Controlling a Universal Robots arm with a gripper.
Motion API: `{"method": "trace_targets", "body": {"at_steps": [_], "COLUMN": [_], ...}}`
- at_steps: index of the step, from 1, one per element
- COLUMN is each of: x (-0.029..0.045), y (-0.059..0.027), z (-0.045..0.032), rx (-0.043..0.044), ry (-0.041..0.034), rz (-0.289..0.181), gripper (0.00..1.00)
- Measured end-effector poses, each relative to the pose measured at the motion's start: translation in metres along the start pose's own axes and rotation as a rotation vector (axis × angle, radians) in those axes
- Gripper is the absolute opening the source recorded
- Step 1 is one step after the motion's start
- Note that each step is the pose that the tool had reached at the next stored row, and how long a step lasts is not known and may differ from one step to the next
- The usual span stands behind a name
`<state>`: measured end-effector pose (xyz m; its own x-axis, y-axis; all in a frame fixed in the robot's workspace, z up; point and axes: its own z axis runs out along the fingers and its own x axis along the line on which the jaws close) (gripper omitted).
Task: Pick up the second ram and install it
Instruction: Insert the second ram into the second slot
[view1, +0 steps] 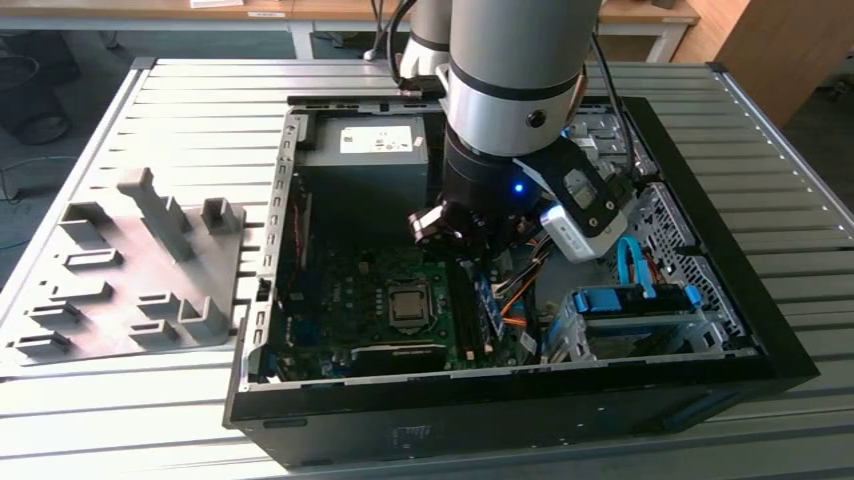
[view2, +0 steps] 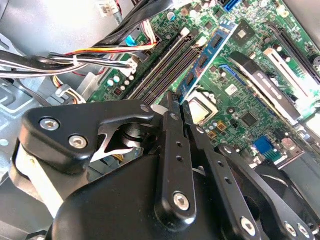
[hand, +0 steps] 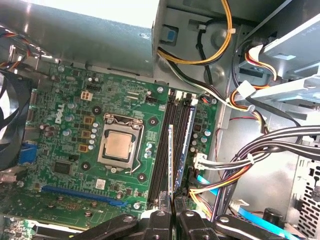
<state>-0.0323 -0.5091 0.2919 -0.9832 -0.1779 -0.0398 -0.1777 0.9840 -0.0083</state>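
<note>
The second ram (hand: 170, 160) is a thin blue-green strip with dark chips, standing on edge along the black memory slots (hand: 159, 150) of the green motherboard (hand: 75, 130). In the second wrist view the second ram (view2: 209, 52) runs away from my fingertips. My gripper (hand: 173, 214) is shut on the near end of the strip, its black fingers (view2: 170, 150) pressed together. In the exterior view my gripper (view1: 461, 240) is low inside the open computer case (view1: 747, 330), over the slots. Whether the strip is seated in its slot I cannot tell. Another blue strip (hand: 186, 132) stands in the neighbouring slot.
Bundled cables (hand: 260, 150) and a metal drive cage (hand: 295, 90) crowd one side of the slots. The processor socket (hand: 119, 145) lies on the other side. Blue drive brackets (view1: 641, 300) sit at the exterior view's right, and a grey fixture (view1: 134, 270) lies on the table at its left.
</note>
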Motion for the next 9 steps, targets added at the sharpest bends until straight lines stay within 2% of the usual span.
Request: {"method": "trace_targets", "body": {"at_steps": [9], "x": [0.0], "y": [0.0], "z": [0.0], "rx": [0.001], "ry": [0.0002], "rz": [0.02], "gripper": [0.14]}}
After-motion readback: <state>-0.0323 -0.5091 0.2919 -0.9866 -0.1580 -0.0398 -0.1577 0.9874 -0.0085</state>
